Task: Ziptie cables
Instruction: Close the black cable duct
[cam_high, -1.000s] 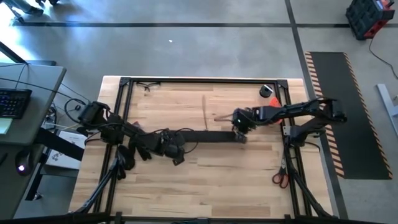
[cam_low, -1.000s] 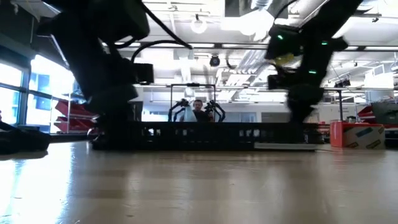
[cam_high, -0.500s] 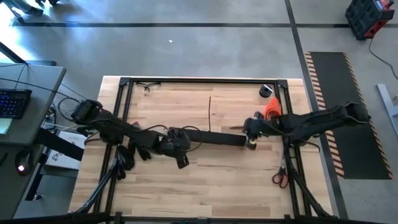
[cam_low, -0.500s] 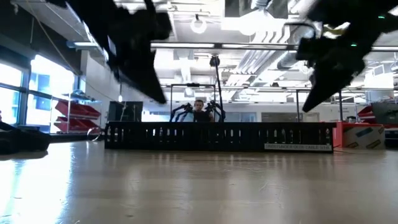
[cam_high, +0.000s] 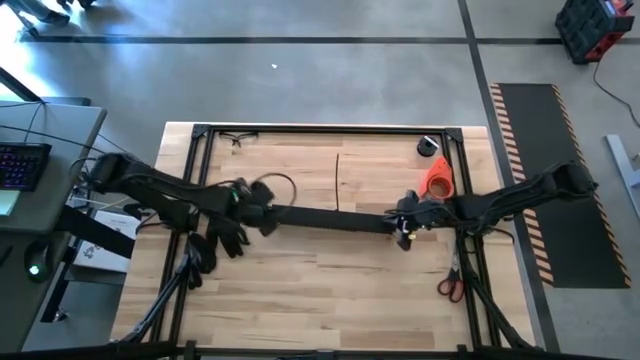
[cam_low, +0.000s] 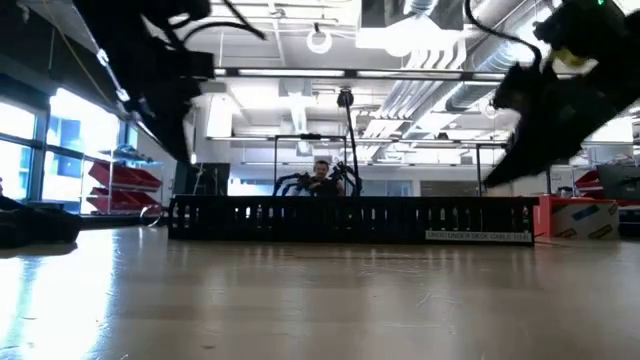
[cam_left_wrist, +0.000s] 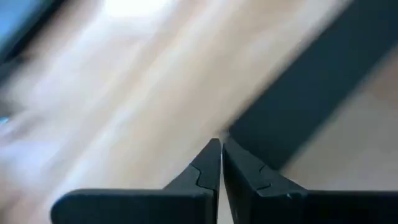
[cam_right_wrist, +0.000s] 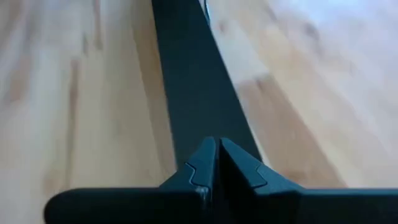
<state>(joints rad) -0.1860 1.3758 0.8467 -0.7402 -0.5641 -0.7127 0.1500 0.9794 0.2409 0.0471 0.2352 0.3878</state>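
One camera looks straight down on my whole table (cam_high: 330, 290). One sits low at table height, looking across into the room. One rides on each of my wrists, very close. All four see the long black channel (cam_high: 330, 219).

A long slotted channel (cam_high: 330, 219) lies across the table's (cam_high: 330, 290) middle, an orange object behind its right end, scissors (cam_high: 449, 286) at the right edge.

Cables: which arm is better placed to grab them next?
Likely left: the left gripper is nearer the small cables at the table's back left, while the right gripper sits at the slotted channel's other end.
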